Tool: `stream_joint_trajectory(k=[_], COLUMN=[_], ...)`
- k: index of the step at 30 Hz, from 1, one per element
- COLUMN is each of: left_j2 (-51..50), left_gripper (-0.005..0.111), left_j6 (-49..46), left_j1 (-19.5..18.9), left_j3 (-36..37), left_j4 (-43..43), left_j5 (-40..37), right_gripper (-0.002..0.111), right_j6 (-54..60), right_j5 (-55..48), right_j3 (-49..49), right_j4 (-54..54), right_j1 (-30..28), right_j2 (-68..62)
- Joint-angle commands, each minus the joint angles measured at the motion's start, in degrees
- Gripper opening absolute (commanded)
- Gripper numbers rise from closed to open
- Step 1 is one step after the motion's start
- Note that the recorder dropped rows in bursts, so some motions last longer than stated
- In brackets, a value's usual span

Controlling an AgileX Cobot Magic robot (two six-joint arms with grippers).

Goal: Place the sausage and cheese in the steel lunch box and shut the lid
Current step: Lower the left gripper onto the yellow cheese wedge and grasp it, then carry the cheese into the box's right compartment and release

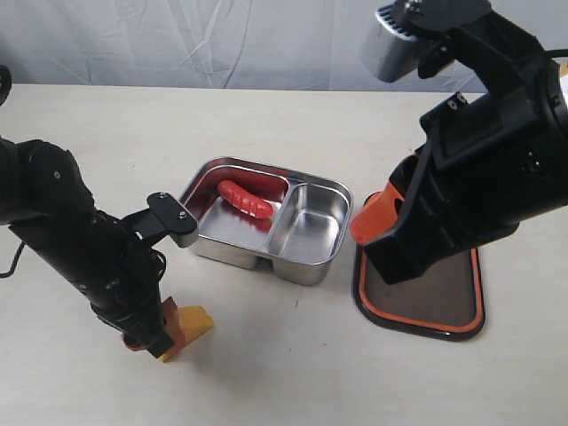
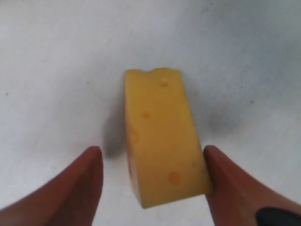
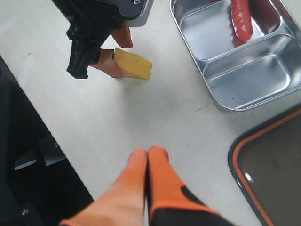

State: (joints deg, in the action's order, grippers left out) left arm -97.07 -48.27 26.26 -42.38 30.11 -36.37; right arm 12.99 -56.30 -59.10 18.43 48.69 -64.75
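Note:
The cheese [image 1: 188,327] is a yellow wedge lying on the table in front of the steel lunch box [image 1: 306,235]. My left gripper [image 1: 164,333] is open and straddles the cheese [image 2: 162,141]; one finger touches its side and the other stands off with a gap. The red sausage [image 1: 246,199] lies in the box's large compartment, while the small one holds nothing. Right of the box the dark lid [image 1: 426,297] lies flat, orange rim showing, partly hidden by my right arm. My right gripper [image 1: 368,222] is shut on nothing, above the lid's near-left corner.
The box, lid and cheese sit on a pale tabletop [image 1: 293,355]. In the right wrist view a dark edge [image 3: 28,155] runs along one side of the table, beside the cheese [image 3: 134,64] and the left gripper [image 3: 115,56].

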Motion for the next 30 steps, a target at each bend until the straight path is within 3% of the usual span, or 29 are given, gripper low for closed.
stream_joint_trajectory(k=[1,8,16,22,26,30], left_j2=[-1.6,-1.6,-1.0,5.3,11.8,15.4], left_gripper=[0.05,0.0,0.0,0.0,0.0,0.0], left_j6=[0.0,-0.2,-0.3,-1.4,-6.3,-14.5], left_j1=[0.3,0.3,0.3,0.3,0.3,0.3], left_j3=[0.2,0.2,0.2,0.2,0.2,-0.9], left_j4=[1.3,2.6,5.3,7.7,14.7,25.2], left_j5=[0.5,-1.6,-3.1,-4.1,-3.5,3.6], right_gripper=[-0.001,-0.001,-0.001,-0.001,-0.001,-0.001], right_j6=[0.0,0.0,0.0,-0.1,-1.4,-1.4], right_j5=[0.3,0.1,-0.4,-0.6,-0.6,-0.6], right_j3=[0.0,0.0,0.0,0.0,0.0,0.0], right_j4=[-0.4,-0.5,-0.6,-2.4,-4.0,-4.1], right_j1=[0.0,0.0,0.0,0.0,0.0,0.0], right_j2=[0.5,0.5,0.5,0.5,0.5,0.5])
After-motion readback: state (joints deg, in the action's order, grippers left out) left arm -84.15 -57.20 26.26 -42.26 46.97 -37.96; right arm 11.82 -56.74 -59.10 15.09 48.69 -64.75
